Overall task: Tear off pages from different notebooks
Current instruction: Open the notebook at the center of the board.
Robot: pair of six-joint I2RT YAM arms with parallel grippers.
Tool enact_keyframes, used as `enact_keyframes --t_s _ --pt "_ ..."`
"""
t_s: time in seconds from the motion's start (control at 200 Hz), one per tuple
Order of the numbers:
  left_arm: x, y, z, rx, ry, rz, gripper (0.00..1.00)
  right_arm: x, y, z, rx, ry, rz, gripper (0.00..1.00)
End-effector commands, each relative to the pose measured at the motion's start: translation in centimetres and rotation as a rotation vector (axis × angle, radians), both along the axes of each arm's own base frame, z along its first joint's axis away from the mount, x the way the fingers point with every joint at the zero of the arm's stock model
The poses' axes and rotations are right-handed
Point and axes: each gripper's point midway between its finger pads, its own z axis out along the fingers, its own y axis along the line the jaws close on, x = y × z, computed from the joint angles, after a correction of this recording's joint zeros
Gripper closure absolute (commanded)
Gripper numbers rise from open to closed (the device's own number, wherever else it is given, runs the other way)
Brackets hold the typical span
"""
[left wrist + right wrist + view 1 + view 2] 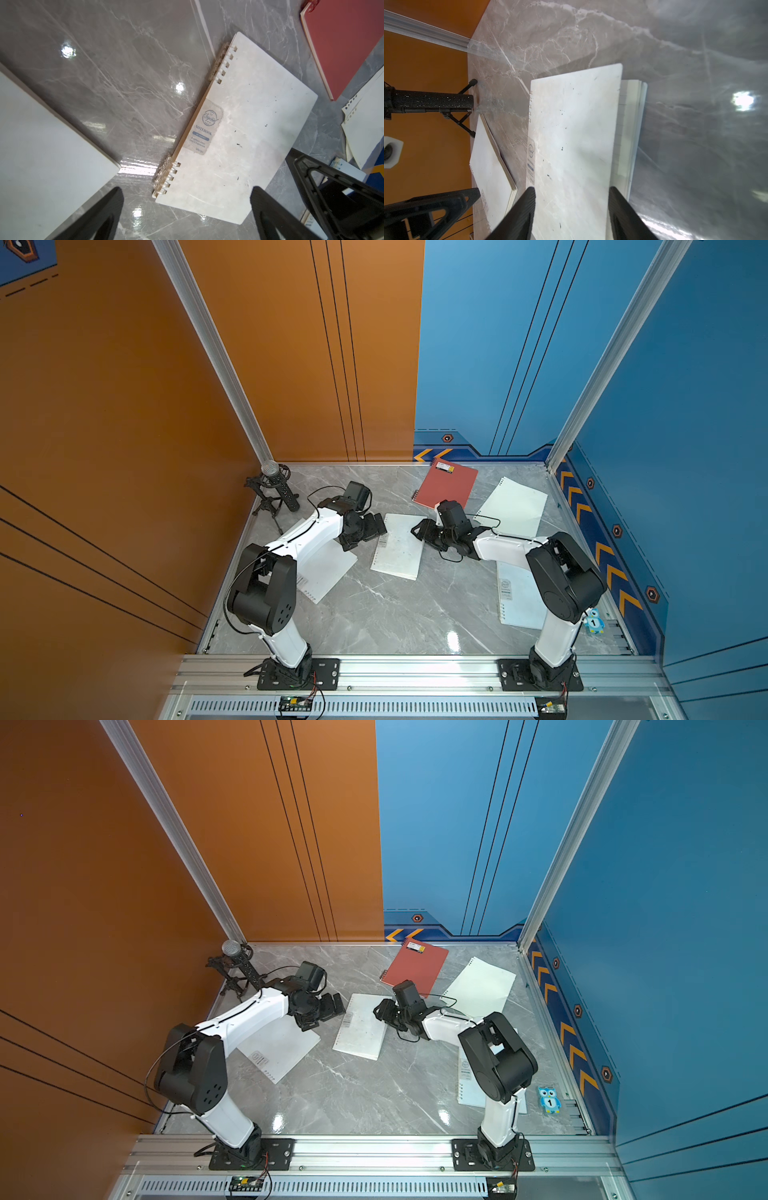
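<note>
Notebook [398, 547] with frosted cover lies on marble table [374, 614], loose pages [513, 506] farther back.

Glare spots on glossy table [395, 614]; right wrist view blurry.

Grey marble-patterned glossy tabletop [124, 83], with bright light reflections. Frosted white wire-spiral notebook [249, 135], its cover slightly lifted opposite the spiral and speckled with small dark marks. Grey rounded label [205, 126] reading "NOTEBOOK", beside the spiral edge. Second white notebook [41, 155], partly cut off, apart from the first. Red-orange notebook [349, 45], corner only. Loose cream punched sheets [365, 124], overlapping, near the red-orange cover. Left gripper [187, 189], black fingers spread wide over one end of the frosted notebook.
</note>
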Motion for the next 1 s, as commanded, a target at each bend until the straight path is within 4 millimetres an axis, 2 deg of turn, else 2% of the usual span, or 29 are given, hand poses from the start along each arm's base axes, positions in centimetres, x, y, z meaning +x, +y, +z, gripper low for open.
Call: enact_keyframes --t_s 0.0,0.21,0.385,0.485,0.621,0.776,0.846,0.991 --pt "0.2 0.3 1.5 -0.043 -0.042 -0.025 0.02 0.2 1.1 2.0 0.018 -0.02 0.032 0.41" --pt "1.0 1.0 3.9 -0.08 -0.103 -0.022 0.02 0.7 2.9 3.5 0.033 -0.038 0.075 0.41" --pt "2.0 1.5 5.4 -0.132 -0.142 -0.007 0.02 1.0 5.9 6.2 0.071 -0.089 0.132 0.41" --pt "3.0 1.5 6.2 -0.158 -0.159 -0.001 0.02 1.2 7.0 7.0 0.064 -0.109 0.15 0.4" --pt "4.4 1.0 7.4 -0.187 -0.184 -0.006 0.02 1.3 8.4 6.6 0.07 -0.107 0.176 0.4" --pt "5.9 0.4 8.5 -0.221 -0.201 -0.014 0.02 1.1 10.3 7.2 0.079 -0.139 0.222 0.39" --pt "6.4 0.2 8.7 -0.233 -0.2 -0.014 0.02 1.4 10.5 7.3 0.073 -0.151 0.23 0.37" --pt "7.4 -0.3 8.8 -0.263 -0.196 -0.024 0.02 1.5 10.9 6.1 0.063 -0.131 0.247 0.33"
